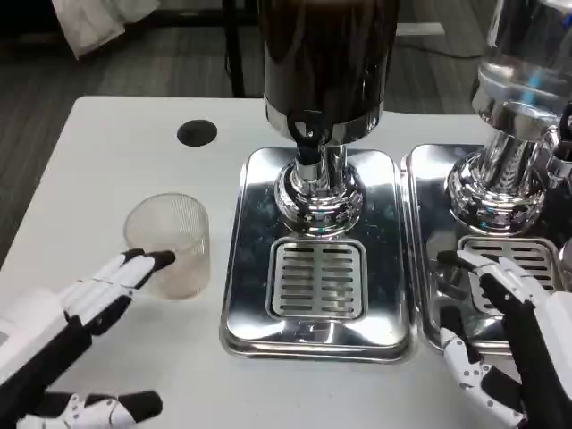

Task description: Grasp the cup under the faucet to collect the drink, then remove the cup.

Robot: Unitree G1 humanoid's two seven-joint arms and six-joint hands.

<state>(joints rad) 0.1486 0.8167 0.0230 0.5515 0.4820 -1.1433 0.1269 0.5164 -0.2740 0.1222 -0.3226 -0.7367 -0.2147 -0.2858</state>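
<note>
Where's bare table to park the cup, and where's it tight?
Free: the white table behind the cup, around the round hole. Tight: the strip between cup and drip tray, and the front left, where the left hand reaches to the cup.
</note>
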